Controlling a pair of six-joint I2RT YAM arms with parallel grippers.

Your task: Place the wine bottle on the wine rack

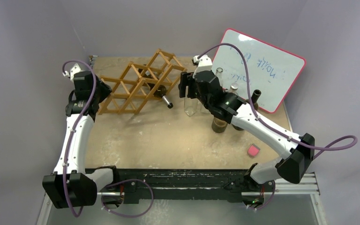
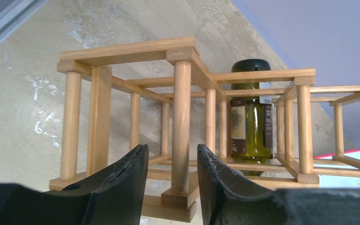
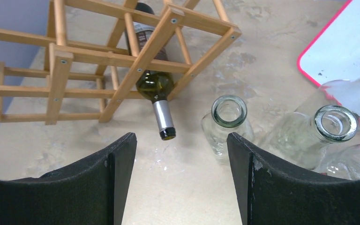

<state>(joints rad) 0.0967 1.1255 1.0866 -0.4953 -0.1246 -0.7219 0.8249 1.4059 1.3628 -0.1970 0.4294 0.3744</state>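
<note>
The wine rack (image 1: 132, 88), a light wooden lattice, stands at the back left of the table. A dark green wine bottle (image 1: 161, 90) lies in one of its cells, with its silver-capped neck (image 3: 163, 121) poking out toward the right. My left gripper (image 1: 104, 92) is at the rack's left end. In the left wrist view its fingers (image 2: 172, 147) stand open on either side of a round wooden post (image 2: 182, 122), with a gap on each side. My right gripper (image 3: 180, 136) hangs open and empty just right of the bottle's neck.
Two clear glass bottles (image 3: 228, 115) (image 3: 335, 123) stand upright close to my right gripper. A red-framed whiteboard (image 1: 262, 65) leans at the back right. A brown jar (image 1: 219, 125) and a small pink block (image 1: 252, 150) sit under and beside the right arm.
</note>
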